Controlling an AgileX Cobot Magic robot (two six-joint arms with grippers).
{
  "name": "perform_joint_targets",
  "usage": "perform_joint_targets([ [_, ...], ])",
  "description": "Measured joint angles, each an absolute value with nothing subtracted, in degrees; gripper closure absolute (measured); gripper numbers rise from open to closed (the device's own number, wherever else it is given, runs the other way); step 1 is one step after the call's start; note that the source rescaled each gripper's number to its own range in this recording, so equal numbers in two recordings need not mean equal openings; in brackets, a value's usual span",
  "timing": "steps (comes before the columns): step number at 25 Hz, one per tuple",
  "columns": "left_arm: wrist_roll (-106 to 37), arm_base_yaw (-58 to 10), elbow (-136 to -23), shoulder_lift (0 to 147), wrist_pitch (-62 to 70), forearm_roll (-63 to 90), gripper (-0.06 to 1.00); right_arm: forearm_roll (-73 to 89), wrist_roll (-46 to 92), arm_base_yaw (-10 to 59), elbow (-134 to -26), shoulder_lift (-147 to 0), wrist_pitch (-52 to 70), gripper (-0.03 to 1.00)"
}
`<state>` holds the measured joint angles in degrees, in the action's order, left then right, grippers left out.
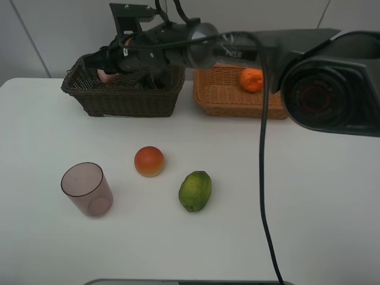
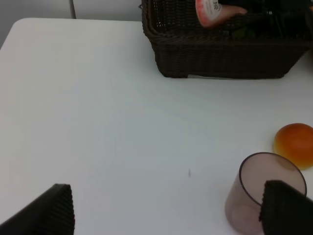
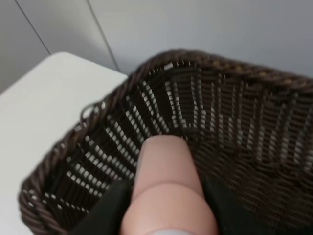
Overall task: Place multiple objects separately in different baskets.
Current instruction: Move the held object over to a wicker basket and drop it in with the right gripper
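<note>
The right arm reached across from the right to the dark brown basket at the far left of the white table. The right gripper was clamped on the slim pink bottle, one dark finger pressed to each side of it. The bottle was over the left end of that basket, about level with the rim and inside the line of its walls. Whether it touched the basket floor could not be told. Its long axis ran across the gripper, with the rounded pink free end pointing down below the fingers into the basket. Its cap could not be made out. What else lay in the dark basket was hidden by the arm. Just right of it stood the shallower light orange-brown basket, holding the orange against its far side. Out on the table, well apart from both baskets, the translucent cup stood open end up at near left. The red-orange fruit sat to its right and a little farther back. The green oval fruit lay near that, its long axis running near to far. The left gripper hung over the tabletop with its jaws wide apart, the cup just beside one finger.
</note>
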<state>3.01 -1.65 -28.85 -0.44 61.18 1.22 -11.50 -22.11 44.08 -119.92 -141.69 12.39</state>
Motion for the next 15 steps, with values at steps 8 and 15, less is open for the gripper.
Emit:
perform_joint_targets([
  [8, 3.01, -1.65, -28.85, -0.44, 61.18, 1.22, -0.04, -13.07, -22.03, 43.15, -119.92, -142.24, 12.02, 0.96],
  [15, 3.01, -1.65, -28.85, -0.44, 61.18, 1.22, -0.04, -13.14, -22.03, 43.15, -119.92, -142.24, 12.19, 0.68],
])
